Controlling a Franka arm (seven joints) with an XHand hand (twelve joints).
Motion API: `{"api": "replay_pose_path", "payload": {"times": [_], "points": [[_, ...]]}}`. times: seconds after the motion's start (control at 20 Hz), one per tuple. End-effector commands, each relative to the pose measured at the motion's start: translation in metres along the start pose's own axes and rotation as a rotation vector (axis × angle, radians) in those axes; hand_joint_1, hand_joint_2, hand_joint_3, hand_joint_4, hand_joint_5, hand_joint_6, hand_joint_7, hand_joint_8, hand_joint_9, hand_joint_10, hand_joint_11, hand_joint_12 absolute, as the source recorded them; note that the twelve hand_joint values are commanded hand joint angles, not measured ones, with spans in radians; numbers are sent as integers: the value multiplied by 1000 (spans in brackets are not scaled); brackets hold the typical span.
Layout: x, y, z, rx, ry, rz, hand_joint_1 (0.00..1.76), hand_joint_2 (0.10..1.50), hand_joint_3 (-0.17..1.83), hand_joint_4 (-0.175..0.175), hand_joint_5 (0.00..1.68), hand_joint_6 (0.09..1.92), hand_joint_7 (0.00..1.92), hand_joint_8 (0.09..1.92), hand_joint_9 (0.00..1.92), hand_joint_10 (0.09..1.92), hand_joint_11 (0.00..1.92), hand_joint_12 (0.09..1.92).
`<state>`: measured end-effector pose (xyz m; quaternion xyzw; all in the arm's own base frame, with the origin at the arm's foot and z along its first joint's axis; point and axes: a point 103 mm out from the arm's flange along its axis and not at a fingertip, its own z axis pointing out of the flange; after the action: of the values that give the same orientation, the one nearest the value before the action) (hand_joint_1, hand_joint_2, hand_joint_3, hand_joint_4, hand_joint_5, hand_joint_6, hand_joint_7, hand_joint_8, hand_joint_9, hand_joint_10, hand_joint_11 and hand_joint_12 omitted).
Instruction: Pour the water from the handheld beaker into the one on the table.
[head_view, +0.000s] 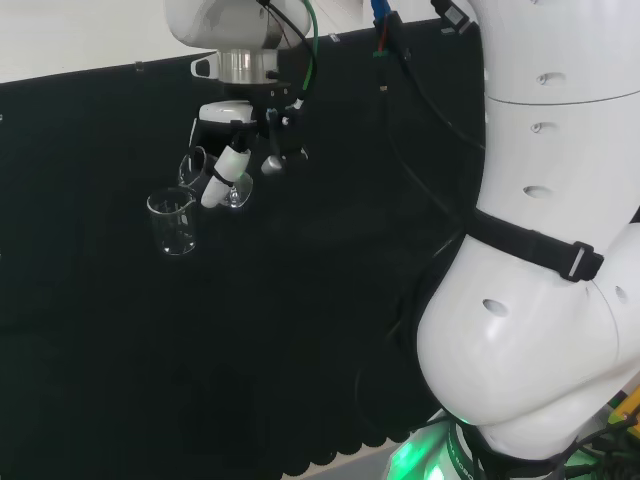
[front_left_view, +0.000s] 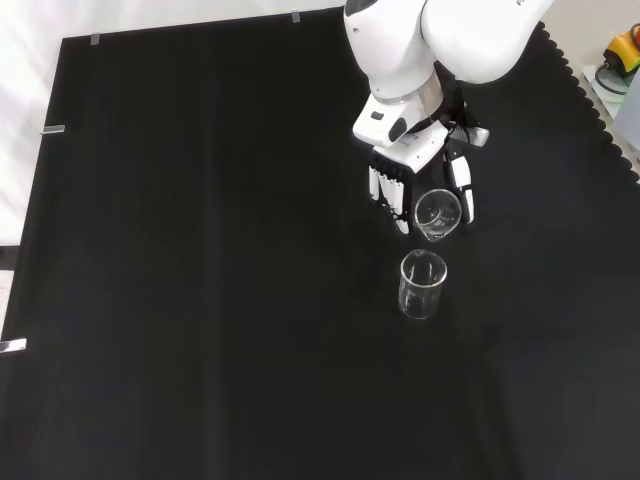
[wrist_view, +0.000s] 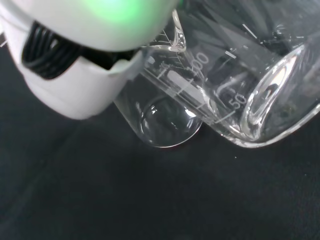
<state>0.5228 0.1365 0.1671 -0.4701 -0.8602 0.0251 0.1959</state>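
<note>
My hand (head_view: 232, 150) (front_left_view: 405, 170) hangs over the black cloth with its fingers (front_left_view: 385, 195) and thumb curled round a small clear glass beaker (head_view: 207, 172) (front_left_view: 438, 214) (wrist_view: 260, 95). A second clear beaker (head_view: 174, 220) (front_left_view: 422, 284) (wrist_view: 167, 120) stands upright on the cloth, just nearer the camera than the held one in the front view and to its lower left in the head view. The two stand close together; the wrist view has the held beaker's wall beside the standing one's base. I cannot tell how much water either holds.
The black cloth (front_left_view: 200, 250) spreads wide to the left in the front view. Its scalloped edge (front_left_view: 585, 95) runs down the right side. The arm's big white links (head_view: 540, 250) take up the right of the head view, with cables (head_view: 400, 150) beside them.
</note>
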Motion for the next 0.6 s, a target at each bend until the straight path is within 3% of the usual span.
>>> {"api": "replay_pose_path", "payload": {"times": [0.05,0.6], "points": [[4,2,-3,25,-33,18,1423,927,10,-175,1399,237,1476,199,1470,145,1062,866],[12,8,-7,77,-117,53,1424,925,13,-175,1404,228,1487,179,1463,162,1064,859]]}}
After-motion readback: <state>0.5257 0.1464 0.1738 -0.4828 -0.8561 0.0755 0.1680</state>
